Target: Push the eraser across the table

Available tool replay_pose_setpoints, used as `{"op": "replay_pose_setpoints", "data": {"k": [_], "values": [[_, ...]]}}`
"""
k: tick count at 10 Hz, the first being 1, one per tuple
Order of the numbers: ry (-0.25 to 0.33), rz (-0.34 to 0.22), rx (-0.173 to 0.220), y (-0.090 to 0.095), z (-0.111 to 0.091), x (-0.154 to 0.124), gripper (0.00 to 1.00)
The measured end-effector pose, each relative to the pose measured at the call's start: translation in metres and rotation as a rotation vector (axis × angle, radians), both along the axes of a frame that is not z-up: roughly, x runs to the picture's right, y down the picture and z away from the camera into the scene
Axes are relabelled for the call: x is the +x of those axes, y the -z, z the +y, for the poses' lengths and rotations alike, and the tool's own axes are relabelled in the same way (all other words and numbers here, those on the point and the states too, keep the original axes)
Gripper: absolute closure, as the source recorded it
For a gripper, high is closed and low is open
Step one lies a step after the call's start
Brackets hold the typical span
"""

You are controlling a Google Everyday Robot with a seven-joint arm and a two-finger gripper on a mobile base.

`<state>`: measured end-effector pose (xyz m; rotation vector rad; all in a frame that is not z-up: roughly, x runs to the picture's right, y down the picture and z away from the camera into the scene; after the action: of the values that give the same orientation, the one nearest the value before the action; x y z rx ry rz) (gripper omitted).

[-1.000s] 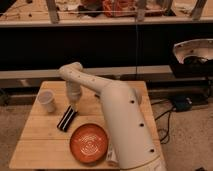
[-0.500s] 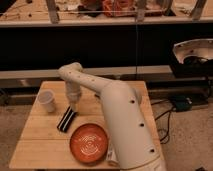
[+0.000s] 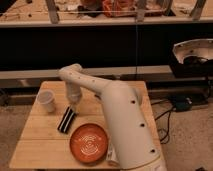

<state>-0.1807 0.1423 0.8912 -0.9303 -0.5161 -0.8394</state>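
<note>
Warm, dim light falls from above onto the table (image 3: 40, 145) — the pincer (image 3: 73, 104) sits at its far middle, casting a soft shadow — while the far background stays dark and slightly blurred.

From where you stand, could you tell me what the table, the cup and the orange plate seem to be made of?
The table looks like pale unfinished wood: lengthwise planks with visible seams. The cup seems paper or thin plastic, white and matte. The orange plate looks like glossy plastic or glazed ceramic, with pale concentric rings; I can't tell which. The claw is at the far end of the black eraser.
</note>
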Motion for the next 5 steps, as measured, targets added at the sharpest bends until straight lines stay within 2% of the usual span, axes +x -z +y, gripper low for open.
{"op": "replay_pose_setpoints", "data": {"k": [5], "values": [[0.005, 0.001, -0.002, 0.0000, 0.0019, 0.0005, 0.98]]}}
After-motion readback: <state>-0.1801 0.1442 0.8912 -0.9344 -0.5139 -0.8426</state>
